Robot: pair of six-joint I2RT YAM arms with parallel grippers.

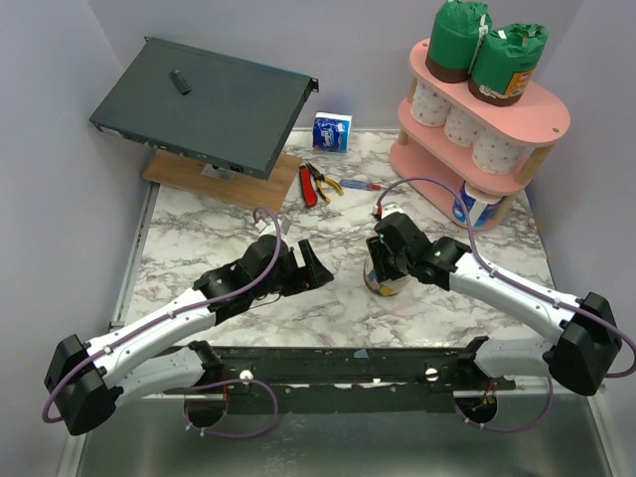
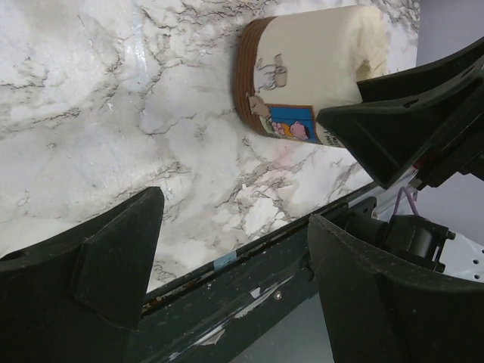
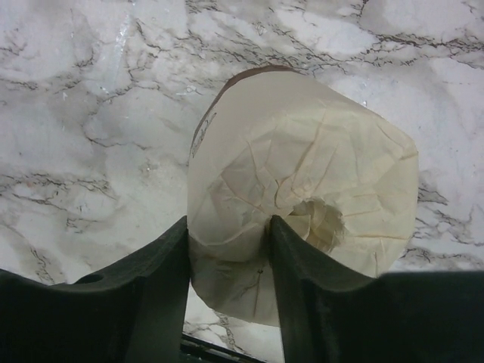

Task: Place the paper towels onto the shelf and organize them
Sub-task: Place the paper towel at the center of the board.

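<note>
Roll (image 2: pixel 310 72) in cream wrap, brown band, cartoon label (image 2: pixel 286 122), lettering unreadable

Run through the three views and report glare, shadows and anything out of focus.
Top external view: even light, sharp throughout, only soft shadows on the marble table. Left wrist view: a pale glare streak on the marble; the left gripper reads dark, little detail. Right wrist view: the cream-wrapped roll is crisp, creases readable; the right gripper is nearly black.
</note>
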